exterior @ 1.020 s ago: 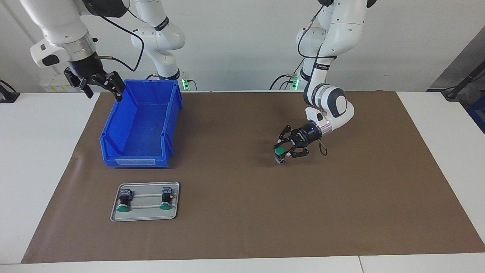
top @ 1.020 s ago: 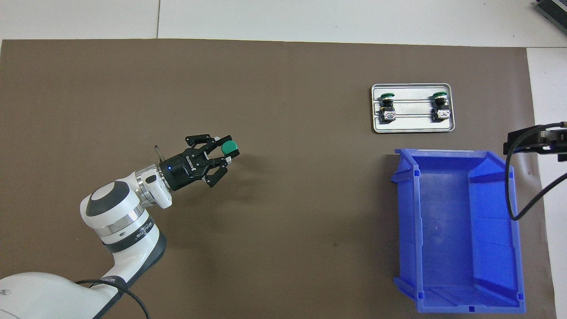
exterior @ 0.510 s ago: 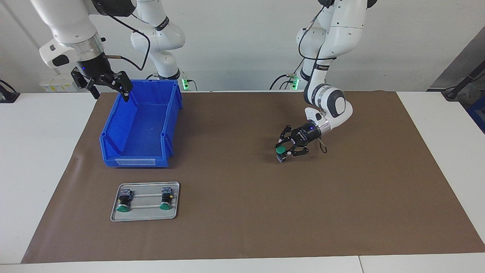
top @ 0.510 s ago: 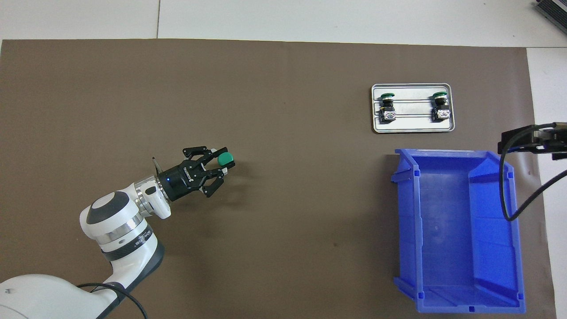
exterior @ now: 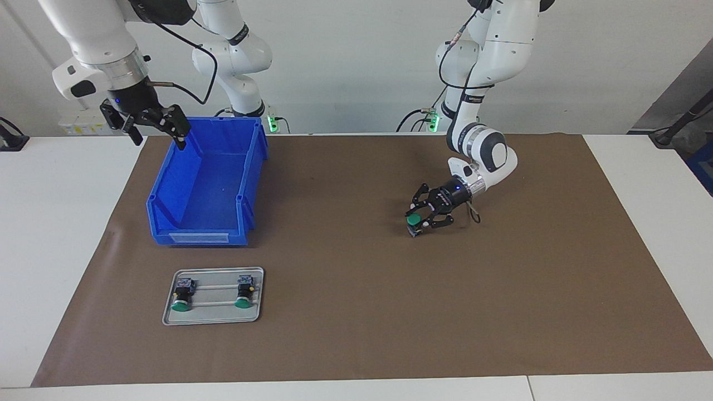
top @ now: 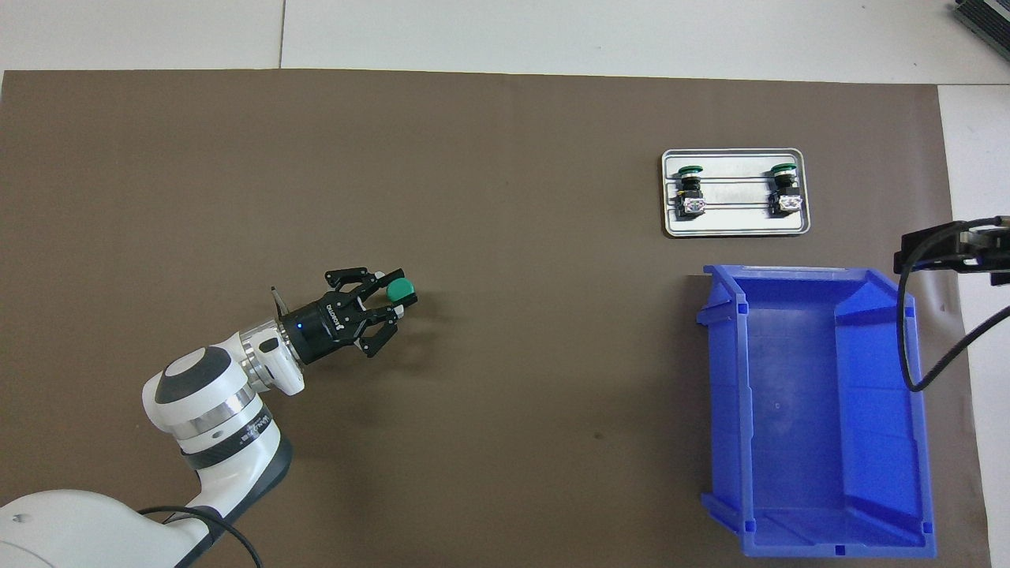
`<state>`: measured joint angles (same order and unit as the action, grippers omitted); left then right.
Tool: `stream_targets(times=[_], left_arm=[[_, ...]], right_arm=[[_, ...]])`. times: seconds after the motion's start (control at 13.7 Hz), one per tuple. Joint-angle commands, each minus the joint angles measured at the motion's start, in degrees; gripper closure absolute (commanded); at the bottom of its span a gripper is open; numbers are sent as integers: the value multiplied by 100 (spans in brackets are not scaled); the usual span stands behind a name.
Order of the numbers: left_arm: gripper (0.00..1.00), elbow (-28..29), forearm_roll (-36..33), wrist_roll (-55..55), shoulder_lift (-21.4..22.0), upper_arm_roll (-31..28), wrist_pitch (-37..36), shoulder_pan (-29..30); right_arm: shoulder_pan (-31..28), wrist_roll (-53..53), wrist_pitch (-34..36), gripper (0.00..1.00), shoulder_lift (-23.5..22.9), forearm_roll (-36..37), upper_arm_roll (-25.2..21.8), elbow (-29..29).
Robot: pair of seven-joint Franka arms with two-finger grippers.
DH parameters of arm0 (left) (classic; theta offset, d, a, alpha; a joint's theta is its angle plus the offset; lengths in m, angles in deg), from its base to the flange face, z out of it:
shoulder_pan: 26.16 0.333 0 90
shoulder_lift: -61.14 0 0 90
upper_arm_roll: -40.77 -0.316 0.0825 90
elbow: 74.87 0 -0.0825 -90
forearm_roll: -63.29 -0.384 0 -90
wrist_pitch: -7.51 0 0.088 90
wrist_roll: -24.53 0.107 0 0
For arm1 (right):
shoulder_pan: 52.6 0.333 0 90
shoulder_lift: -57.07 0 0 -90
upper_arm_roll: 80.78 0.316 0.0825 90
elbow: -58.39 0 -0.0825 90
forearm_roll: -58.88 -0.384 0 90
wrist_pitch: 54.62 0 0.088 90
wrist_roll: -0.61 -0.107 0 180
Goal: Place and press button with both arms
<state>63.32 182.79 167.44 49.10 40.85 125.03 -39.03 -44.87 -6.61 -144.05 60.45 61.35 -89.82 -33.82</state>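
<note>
A button [exterior: 413,221] [top: 399,290] with a green cap on top and a black body stands upright in my left gripper [exterior: 415,224] [top: 394,298], which is shut on its body. It is low over the brown mat [exterior: 390,312], toward the left arm's end of the table. I cannot tell whether its lower end touches the mat. My right gripper [exterior: 159,138] [top: 940,251] hangs open and empty in the air over the outer rim of the blue bin [exterior: 200,238] [top: 722,394].
A small metal tray [exterior: 211,320] [top: 734,231] lies on the mat, farther from the robots than the bin. Two more green-capped buttons [exterior: 180,303] [exterior: 242,301] lie on it. White table borders the mat on all sides but the robots' side.
My left gripper has come down toward the mat with the button, drawing slightly back toward the robots. My right gripper has shifted a little over the bin's rim and stayed open.
</note>
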Motion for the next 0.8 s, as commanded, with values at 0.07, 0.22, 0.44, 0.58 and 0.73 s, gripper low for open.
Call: stream_targets(times=[0.07, 0.22, 0.44, 0.58, 0.73], left_arm=[[31, 85, 65, 123, 105, 28, 149, 4], [24, 85, 65, 88, 114, 28, 122, 48], [23, 59, 65, -157, 141, 28, 96, 118], [23, -20, 65, -377, 149, 28, 113, 118], [23, -134, 56, -675, 193, 11, 175, 110]], right_arm=[[-52, 107, -109, 0, 101, -45, 16, -104], [-52, 107, -109, 0, 101, -45, 16, -104], [-52, 98, -109, 0, 101, -45, 16, -104], [-52, 54, -109, 0, 101, -53, 16, -104], [-61, 36, -101, 0, 110, -53, 16, -104]])
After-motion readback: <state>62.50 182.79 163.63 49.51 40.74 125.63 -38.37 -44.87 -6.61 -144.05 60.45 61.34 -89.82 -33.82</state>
